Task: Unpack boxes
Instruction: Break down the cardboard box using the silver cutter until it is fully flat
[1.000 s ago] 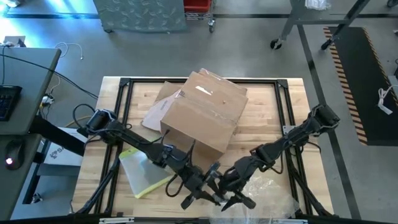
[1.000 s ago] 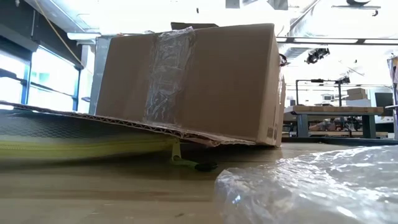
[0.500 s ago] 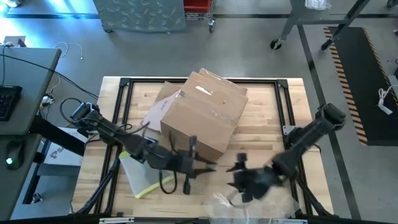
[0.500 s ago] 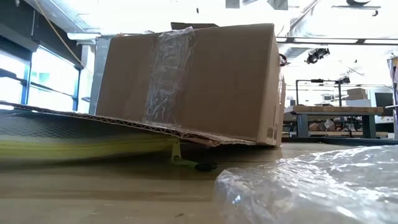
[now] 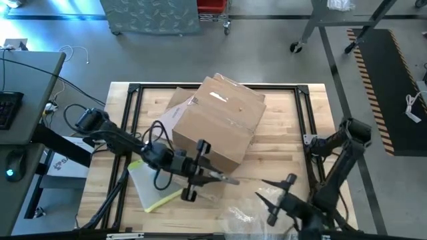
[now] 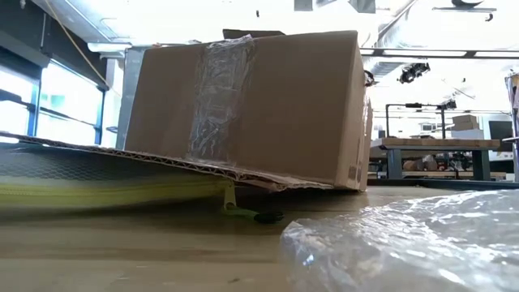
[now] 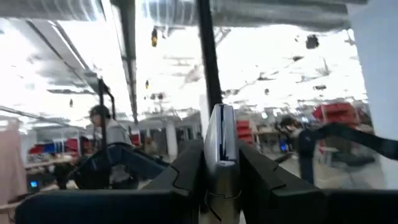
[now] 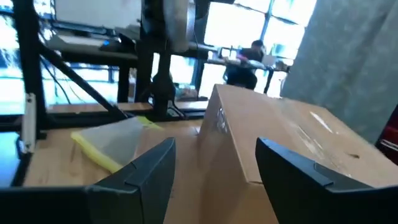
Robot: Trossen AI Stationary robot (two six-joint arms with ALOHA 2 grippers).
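On my left, the left gripper (image 5: pixel 227 179) hangs over the near part of the table (image 5: pixel 280 133), just in front of the box's near face. Through its wrist camera I see its two dark fingers (image 7: pixel 186 171) pinched on a thin, flat, silvery blade-like piece (image 7: pixel 221 143) that stands up between them — a narrow grip, holding that piece. Behind it that camera looks out into the room, where a person (image 7: pixel 102 134) stands far off.

Beneath the left arm a flat clear sleeve (image 5: pixel 152 183) with a yellow edge lies on the wood, near the box's left front corner.

In the middle sits the box (image 5: pixel 217 127), a brown carton turned at an angle near the table's centre, its taped top up and a flap spread out to the left. From the low camera it fills the view (image 6: pixel 243 105), resting over the yellow-edged sleeve (image 6: pixel 105 191).

On my right, the right gripper (image 5: pixel 268 192) is well clear of the box, above the near right of the table, fingers (image 8: pixel 146 165) about half open and holding nothing. Crinkly clear film (image 5: pixel 250 215) lies just beside it at the near edge.
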